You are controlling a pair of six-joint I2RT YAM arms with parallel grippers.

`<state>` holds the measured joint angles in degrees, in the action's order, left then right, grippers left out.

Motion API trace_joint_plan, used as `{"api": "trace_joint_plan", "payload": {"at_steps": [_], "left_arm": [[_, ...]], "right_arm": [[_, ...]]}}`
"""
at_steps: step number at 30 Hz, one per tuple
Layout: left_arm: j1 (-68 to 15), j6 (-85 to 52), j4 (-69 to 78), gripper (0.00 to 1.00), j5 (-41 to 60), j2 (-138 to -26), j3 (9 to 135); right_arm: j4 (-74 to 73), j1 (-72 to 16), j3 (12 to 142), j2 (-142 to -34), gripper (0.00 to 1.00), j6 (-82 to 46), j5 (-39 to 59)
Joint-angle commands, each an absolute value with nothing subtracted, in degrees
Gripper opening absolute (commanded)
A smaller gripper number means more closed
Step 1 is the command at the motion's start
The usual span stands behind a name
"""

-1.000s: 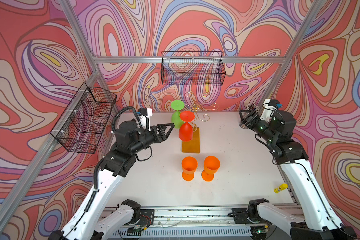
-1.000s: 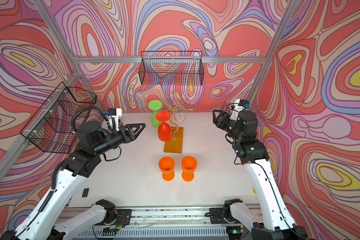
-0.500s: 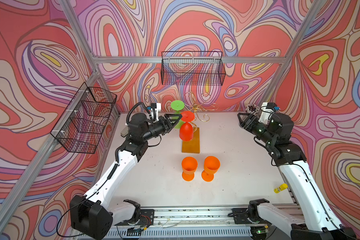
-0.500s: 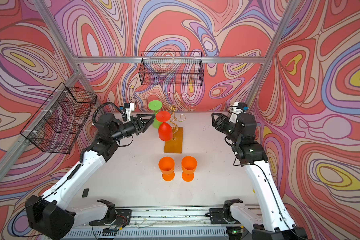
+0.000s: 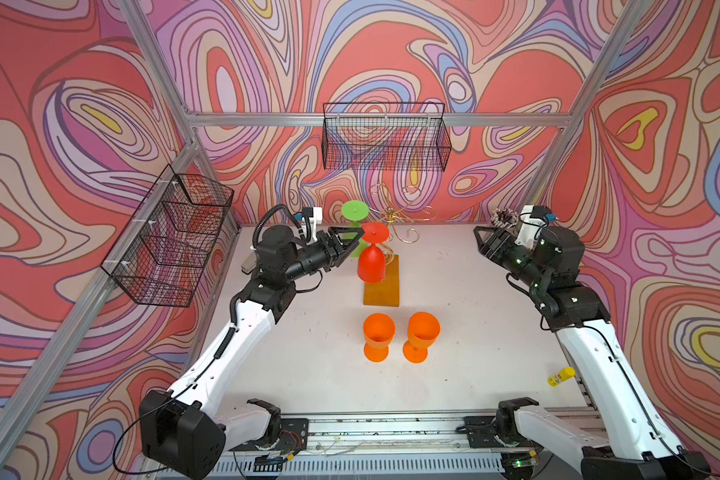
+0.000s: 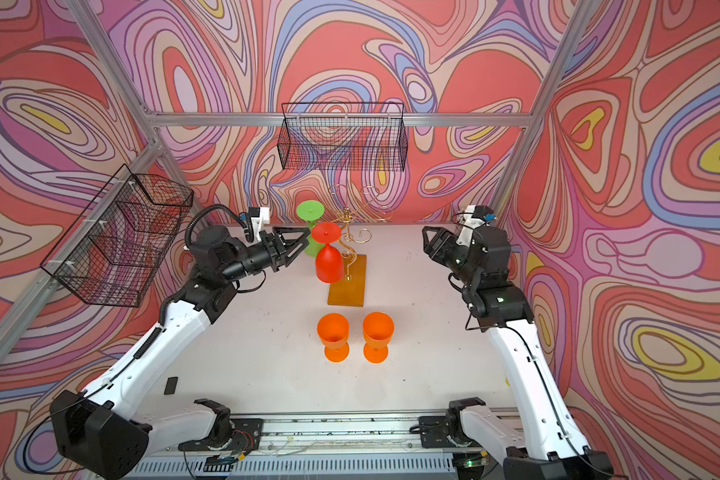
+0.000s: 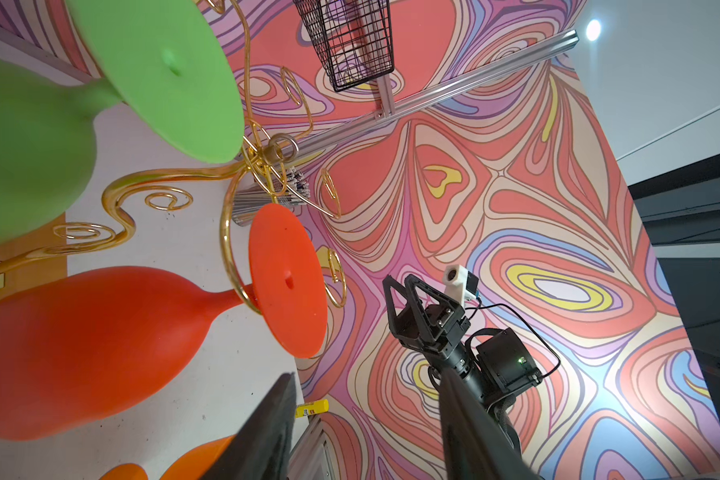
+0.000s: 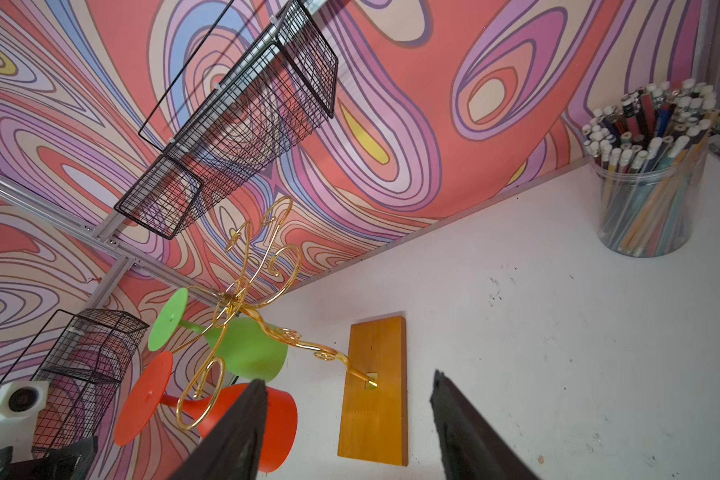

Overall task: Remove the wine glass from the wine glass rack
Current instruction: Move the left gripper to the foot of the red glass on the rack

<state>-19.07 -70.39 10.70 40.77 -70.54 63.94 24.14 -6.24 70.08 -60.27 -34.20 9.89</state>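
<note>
The wine glass rack (image 5: 396, 218), gold wire on a wooden base (image 5: 382, 286), stands at the back middle. Two wine glasses hang upside down from it: a red one (image 5: 371, 264) toward the front and a green one (image 5: 355, 211) behind it. My left gripper (image 5: 356, 243) is open, its tips close beside the red glass's stem and foot. In the left wrist view the red foot (image 7: 285, 278) lies ahead and off to one side of the left gripper (image 7: 366, 382), with nothing between the jaws. My right gripper (image 5: 481, 239) hovers open at the right, empty, facing the rack (image 8: 262, 328).
Two orange glasses (image 5: 378, 336) (image 5: 422, 334) stand upright in front of the rack base. Black mesh baskets hang on the back wall (image 5: 385, 137) and the left wall (image 5: 171, 241). A cup of pencils (image 8: 649, 174) sits in the back right corner. A yellow tube (image 5: 561, 376) lies at the right edge.
My left arm has reached forward, bringing its gripper from left of the rack to the red glass's stem, jaws narrowing slightly. The right arm has shifted a little.
</note>
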Motion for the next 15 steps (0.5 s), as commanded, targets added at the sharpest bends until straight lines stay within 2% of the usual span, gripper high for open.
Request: {"api": "trace_joint_plan", "payload": {"at_steps": [1,15], "left_arm": [[-18.8,-74.0,12.9,0.55,41.9,-70.9,62.7],[-18.8,-79.2,18.1,0.54,42.9,-73.7,61.3]], "right_arm": [[23.6,-6.2,69.5,-60.3,0.67,-34.2,9.4],[23.6,-6.2,69.5,-60.3,0.66,-34.1,9.3]]}}
